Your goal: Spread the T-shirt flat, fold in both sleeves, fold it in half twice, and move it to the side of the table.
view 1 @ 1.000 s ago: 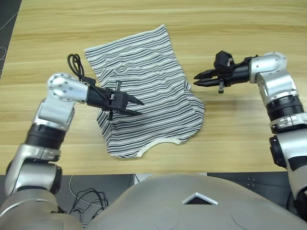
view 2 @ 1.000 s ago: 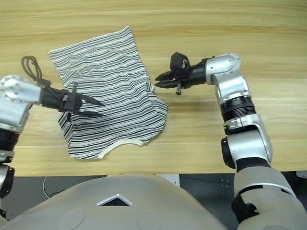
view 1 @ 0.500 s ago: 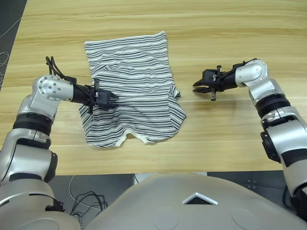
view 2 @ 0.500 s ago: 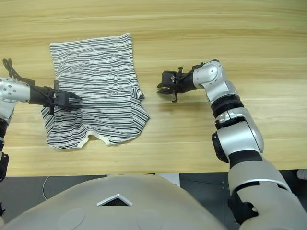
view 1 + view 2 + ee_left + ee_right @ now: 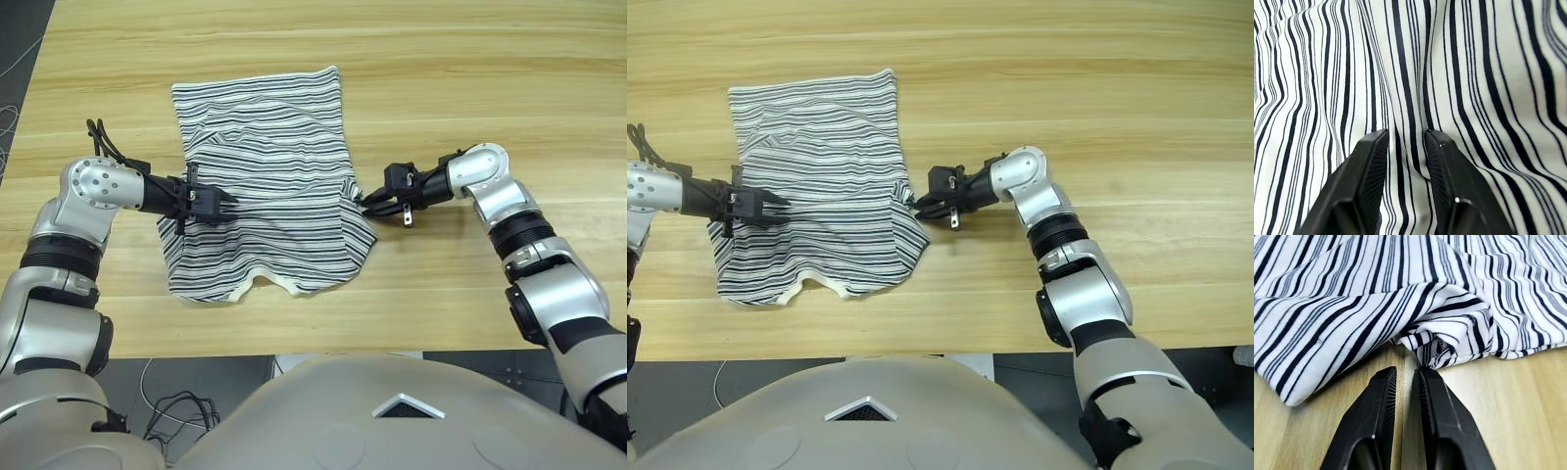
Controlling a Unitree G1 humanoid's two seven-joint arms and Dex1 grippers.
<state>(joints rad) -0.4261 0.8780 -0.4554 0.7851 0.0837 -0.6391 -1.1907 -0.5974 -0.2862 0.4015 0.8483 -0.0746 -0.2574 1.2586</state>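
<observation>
Presently the left pincer (image 5: 223, 207) rests, part open, on the T-shirt (image 5: 269, 176) on the bench (image 5: 470, 69); the right pincer (image 5: 368, 203), narrow and empty, sits at its bunched right edge.

Left arm (image 5: 93, 186) and right arm (image 5: 480, 168) were rounded silver shells with black joints, black cable loop (image 5: 106, 149) by the left wrist. Left gripper (image 5: 1406, 137) and right gripper (image 5: 1407, 373) were matte black, ribbed fingers (image 5: 1371, 169).
</observation>
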